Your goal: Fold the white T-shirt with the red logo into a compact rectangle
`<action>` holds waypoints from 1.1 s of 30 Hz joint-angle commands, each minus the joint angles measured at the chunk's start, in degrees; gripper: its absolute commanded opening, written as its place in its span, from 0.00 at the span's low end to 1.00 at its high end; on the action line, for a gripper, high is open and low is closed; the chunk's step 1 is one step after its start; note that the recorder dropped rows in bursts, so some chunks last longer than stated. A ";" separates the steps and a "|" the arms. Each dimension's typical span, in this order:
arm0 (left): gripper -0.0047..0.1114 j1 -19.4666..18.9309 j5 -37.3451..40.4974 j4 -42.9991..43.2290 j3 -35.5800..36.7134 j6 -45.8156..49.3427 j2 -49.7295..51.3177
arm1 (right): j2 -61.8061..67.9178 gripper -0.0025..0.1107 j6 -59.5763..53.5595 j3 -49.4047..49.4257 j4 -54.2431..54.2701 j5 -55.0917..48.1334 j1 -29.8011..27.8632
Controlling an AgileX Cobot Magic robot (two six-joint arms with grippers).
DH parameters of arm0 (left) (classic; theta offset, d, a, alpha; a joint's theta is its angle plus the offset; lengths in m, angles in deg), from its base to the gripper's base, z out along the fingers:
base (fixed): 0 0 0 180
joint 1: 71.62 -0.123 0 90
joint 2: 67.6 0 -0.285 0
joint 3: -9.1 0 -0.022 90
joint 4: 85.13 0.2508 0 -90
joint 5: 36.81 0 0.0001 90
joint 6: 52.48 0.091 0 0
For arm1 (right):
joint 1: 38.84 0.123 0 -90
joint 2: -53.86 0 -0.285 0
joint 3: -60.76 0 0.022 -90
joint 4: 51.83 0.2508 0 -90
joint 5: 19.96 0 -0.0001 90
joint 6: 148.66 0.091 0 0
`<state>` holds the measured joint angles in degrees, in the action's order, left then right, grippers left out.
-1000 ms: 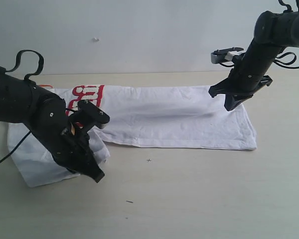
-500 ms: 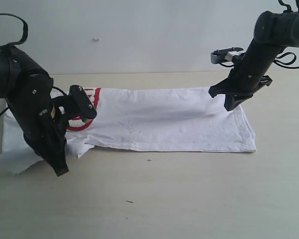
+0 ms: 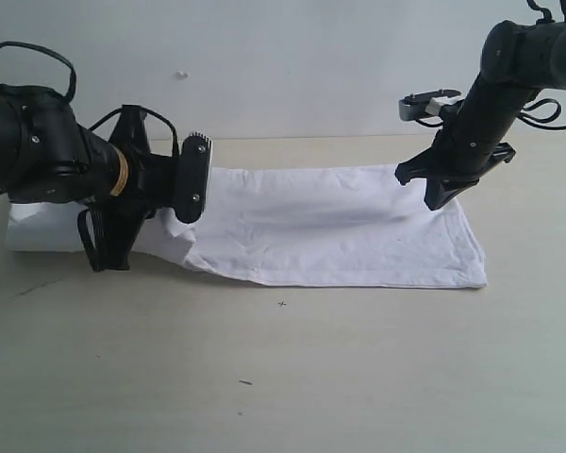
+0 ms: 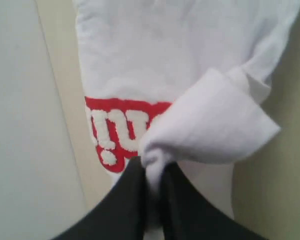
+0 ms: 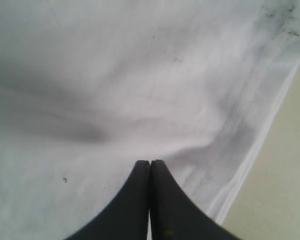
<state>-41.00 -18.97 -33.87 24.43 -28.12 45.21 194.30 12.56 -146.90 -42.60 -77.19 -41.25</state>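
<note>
The white T-shirt [image 3: 330, 226] lies as a long folded strip across the table. My left gripper [image 3: 102, 257] is shut on a bunched fold of the shirt [image 4: 205, 125] at its left end and holds it off the table. The red logo [image 4: 120, 131] shows just beyond that fold in the left wrist view; the arm hides it in the exterior view. My right gripper [image 3: 439, 201] is shut, with nothing between its fingers. Its tips [image 5: 150, 164] hover a little above the shirt near the hemmed right end [image 5: 250, 150].
The beige table [image 3: 358, 368] runs to a pale wall [image 3: 283, 66] just behind the shirt. A few small dark specks [image 3: 245, 382] lie on the table in front of the shirt.
My left arm has swung up and back toward the wall, carrying the pinched left end of the shirt. The logo has gone behind the arm in the exterior view. My right arm has not moved.
</note>
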 commanded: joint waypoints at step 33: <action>0.04 -7.44 6.92 -48.55 -4.07 10.80 3.71 | -0.61 0.02 -0.71 -0.09 0.26 2.52 -0.27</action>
<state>-47.09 -12.13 -67.86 20.63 -30.13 48.89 194.30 12.45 -146.90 -42.60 -75.21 -41.25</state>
